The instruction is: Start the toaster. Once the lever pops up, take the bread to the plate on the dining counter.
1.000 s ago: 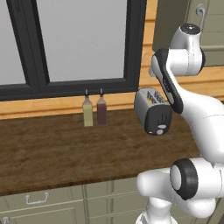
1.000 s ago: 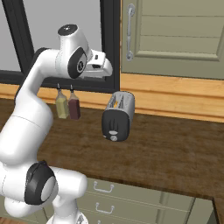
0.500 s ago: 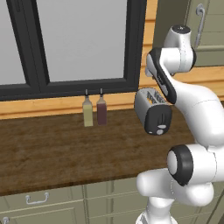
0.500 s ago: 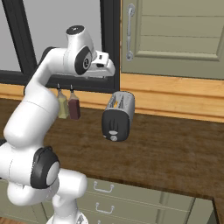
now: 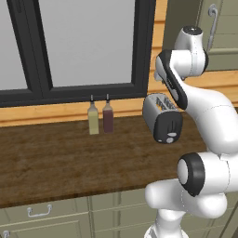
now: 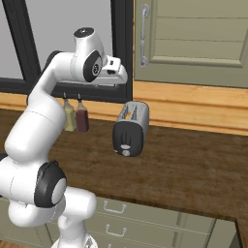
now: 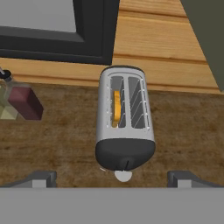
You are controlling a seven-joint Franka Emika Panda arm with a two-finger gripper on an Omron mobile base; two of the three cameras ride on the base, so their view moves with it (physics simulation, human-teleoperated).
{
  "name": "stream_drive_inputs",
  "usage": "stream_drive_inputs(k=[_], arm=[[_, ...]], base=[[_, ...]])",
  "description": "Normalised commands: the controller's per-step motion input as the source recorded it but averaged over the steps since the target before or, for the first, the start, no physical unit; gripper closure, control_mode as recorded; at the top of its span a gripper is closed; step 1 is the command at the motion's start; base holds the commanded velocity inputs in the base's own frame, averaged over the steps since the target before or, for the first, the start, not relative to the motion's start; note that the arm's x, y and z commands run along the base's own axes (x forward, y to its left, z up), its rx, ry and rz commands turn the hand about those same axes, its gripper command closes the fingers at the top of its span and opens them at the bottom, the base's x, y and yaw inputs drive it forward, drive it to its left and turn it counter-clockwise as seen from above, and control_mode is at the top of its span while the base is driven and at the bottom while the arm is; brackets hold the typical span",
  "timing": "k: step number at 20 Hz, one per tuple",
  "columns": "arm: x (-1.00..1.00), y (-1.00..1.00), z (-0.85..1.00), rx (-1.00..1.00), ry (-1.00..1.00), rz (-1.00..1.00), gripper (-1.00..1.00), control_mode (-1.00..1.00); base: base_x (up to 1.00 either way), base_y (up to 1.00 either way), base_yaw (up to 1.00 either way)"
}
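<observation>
Worktop; toaster [image 5: 162, 117] half behind arm.

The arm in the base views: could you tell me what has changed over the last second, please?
The arm's links have shifted only slightly, leaving the hand about as high above the toaster. Nothing was taken hold of or let go. The toaster, with the bread in one slot, and the two bottles stayed where they were on the worktop.

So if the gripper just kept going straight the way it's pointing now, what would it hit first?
Most likely the toaster. The hand view looks down at a slant on its two slots and black end panel, with the gripper open above it. How far above is unclear.
</observation>
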Motion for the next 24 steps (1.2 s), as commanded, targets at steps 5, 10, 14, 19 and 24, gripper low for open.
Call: stream_drive_inputs(k=[5, 10, 14, 19, 24], arm=[[0.0, 0.0, 0.0, 0.0, 0.0, 0.0, -1.0, -1.0], [0.0, 0.0, 0.0, 0.0, 0.0, 0.0, -1.0, -1.0], [0.0, 0.0, 0.0, 0.0, 0.0, 0.0, -1.0, -1.0], [0.0, 0.0, 0.0, 0.0, 0.0, 0.0, -1.0, -1.0], [0.0, 0.0, 0.0, 0.0, 0.0, 0.0, -1.0, -1.0]], base=[[0.0, 0.0, 0.0], [0.0, 0.0, 0.0], [0.0, 0.0, 0.0], [0.0, 0.0, 0.0], [0.0, 0.0, 0.0]])
